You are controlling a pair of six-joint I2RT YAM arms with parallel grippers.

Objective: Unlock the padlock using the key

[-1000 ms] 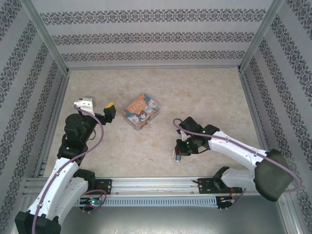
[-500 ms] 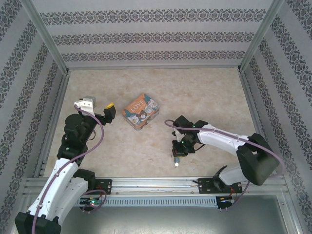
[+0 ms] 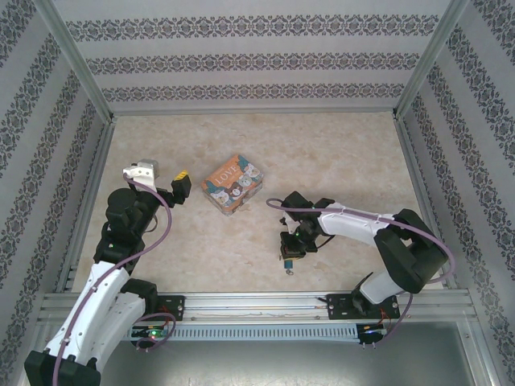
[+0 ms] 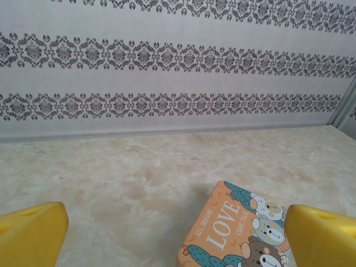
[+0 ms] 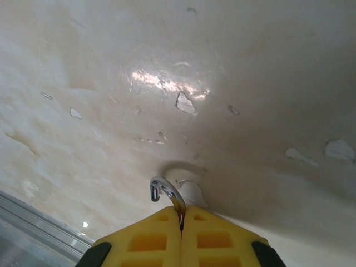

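Lower centre of the top view, the right gripper is clamped on the padlock, its shackle poking past the fingertips. Mid-left, the left gripper gapes wide near the box.

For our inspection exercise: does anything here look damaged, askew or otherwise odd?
The table top under the right tool looks chipped, with pale flakes and scuffs. A silver hook sticks out of its closed grip; what it belongs to is hidden.
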